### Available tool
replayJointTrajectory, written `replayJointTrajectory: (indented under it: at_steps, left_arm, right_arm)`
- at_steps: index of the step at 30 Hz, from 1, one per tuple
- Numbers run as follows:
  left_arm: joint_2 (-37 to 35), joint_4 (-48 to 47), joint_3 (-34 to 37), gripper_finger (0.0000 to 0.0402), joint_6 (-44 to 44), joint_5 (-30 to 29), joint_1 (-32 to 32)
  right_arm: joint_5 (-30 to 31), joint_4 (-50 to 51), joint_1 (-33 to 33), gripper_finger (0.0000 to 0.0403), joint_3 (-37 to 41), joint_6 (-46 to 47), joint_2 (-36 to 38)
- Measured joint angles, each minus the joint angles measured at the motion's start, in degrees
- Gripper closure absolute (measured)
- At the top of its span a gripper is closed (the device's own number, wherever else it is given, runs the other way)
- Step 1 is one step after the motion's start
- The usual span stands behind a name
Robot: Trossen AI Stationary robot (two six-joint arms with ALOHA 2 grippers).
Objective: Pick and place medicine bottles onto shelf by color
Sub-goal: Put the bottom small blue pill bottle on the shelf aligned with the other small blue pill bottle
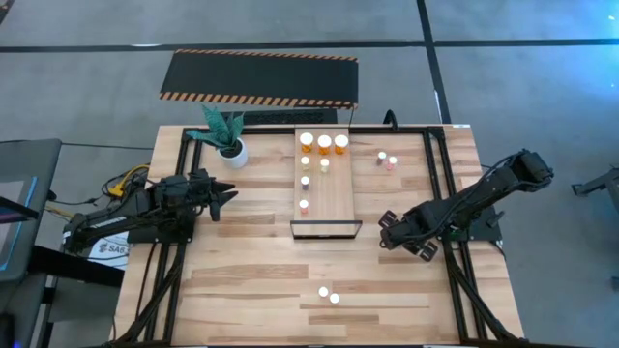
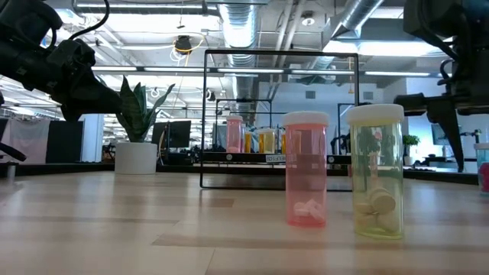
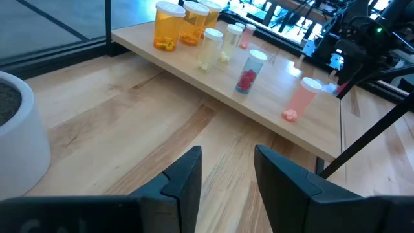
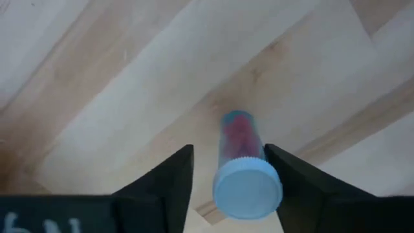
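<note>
The pale wood shelf (image 1: 334,208) lies at the table's middle with a dark frame at its near end. On it stand three orange bottles (image 1: 324,144), two yellowish ones (image 1: 316,163), a purple one (image 1: 305,181) and a pink one (image 1: 304,205). My right gripper (image 1: 398,238) points down just right of the shelf's near end. Its wrist view shows a small white-capped bottle with red pills (image 4: 239,139) upright on the planks between its fingers (image 4: 228,150). My left gripper (image 1: 230,196) waits open left of the shelf, holding nothing (image 3: 228,155). My right gripper comes from above, one finger on either side of the bottle's white cap (image 4: 248,188). A strip of table shows between one finger (image 4: 178,175) and the cap. The other finger (image 4: 288,171) overlaps the cap's edge, and I cannot tell whether it touches.
Two loose bottles (image 1: 387,159) stand right of the shelf's far end. A pink one (image 2: 306,172) and a yellowish one (image 2: 377,172) stand near the table's front edge. A white plant pot (image 1: 233,152) sits at the far left, a black striped mat (image 1: 259,77) beyond the table.
</note>
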State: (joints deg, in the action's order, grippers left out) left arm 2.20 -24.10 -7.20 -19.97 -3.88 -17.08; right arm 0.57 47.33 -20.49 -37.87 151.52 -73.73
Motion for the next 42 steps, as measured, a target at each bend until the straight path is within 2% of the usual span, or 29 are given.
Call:
replayJointTrajectory:
  at_steps: [12, 22, 27, 34, 42]
  left_arm:
    - [0.0, 0.0, 0.02, 0.0274, 0.0, 0.0, 0.0]
    - [0.02, 0.0, 0.02, 0.0274, 0.0, 0.0, 0.02]
    - [0.02, 0.0, 0.0, 0.0274, 0.0, 0.0, 0.01]
    - [0.02, 0.0, 0.01, 0.0274, 0.0, 0.0, 0.02]
    - [0.0, 0.0, 0.02, 0.0274, 0.0, 0.0, 0.0]
  right_arm:
    - [1.1, -0.04, 0.31, 0.0259, -0.02, -0.5, 0.0]
    - [1.09, 1.23, 5.07, 0.0262, -0.07, -3.99, 4.0]
    - [0.99, 3.42, 9.67, 0.0275, -0.36, -8.64, 6.56]
    - [-0.4, 12.1, 18.86, 0.0283, -7.53, -22.83, 5.3]
    - [0.26, 12.73, 29.87, 0.0283, -16.41, -43.34, -0.48]
